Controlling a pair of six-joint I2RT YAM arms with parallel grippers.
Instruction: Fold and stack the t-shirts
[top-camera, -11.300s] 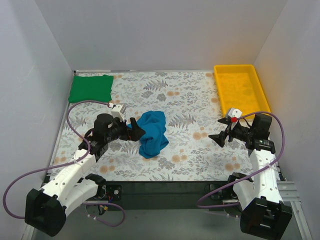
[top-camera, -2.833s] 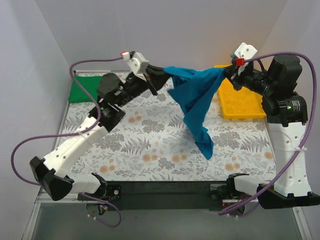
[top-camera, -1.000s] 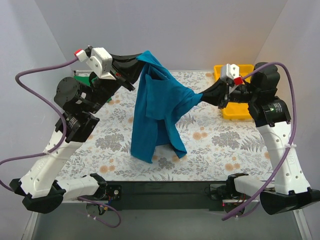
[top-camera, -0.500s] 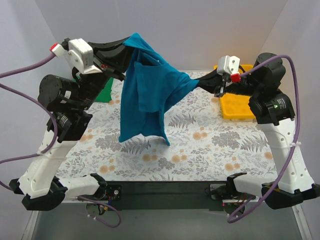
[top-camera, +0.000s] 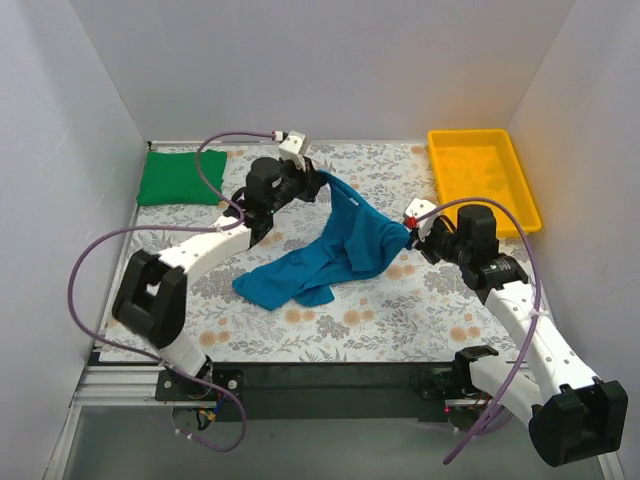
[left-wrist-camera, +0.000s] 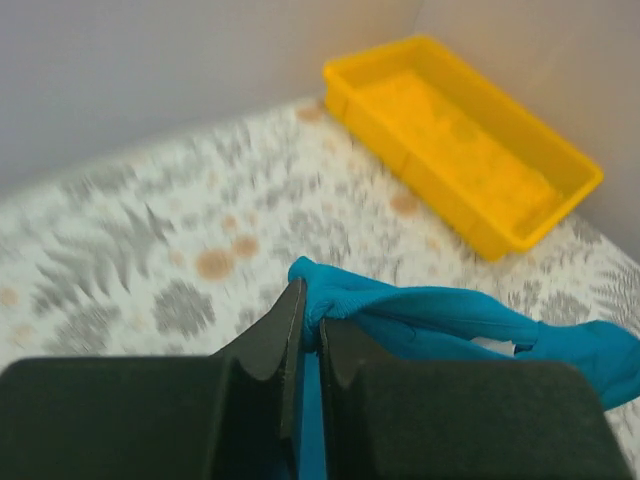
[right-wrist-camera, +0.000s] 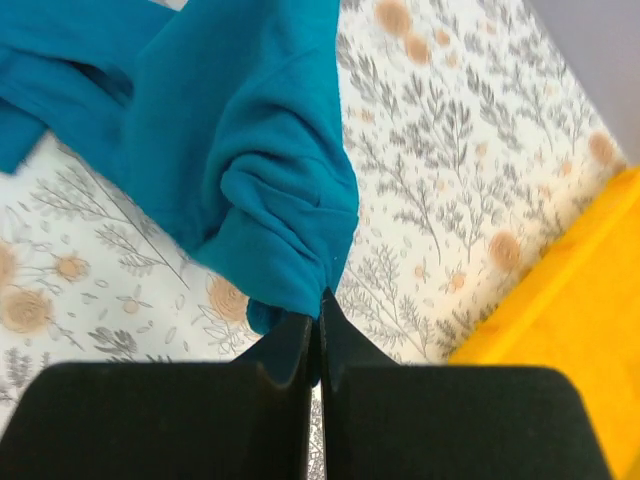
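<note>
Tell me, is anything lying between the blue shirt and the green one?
Nothing loose. Only patterned table separates the teal shirt from the folded green shirt; the left arm holding the teal one crosses that stretch.

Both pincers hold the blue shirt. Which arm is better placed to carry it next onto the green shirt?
Probably left. The left pincer grips the blue shirt nearer the green shirt in the far left corner; the right pincer holds it on the yellow tray's side.
</note>
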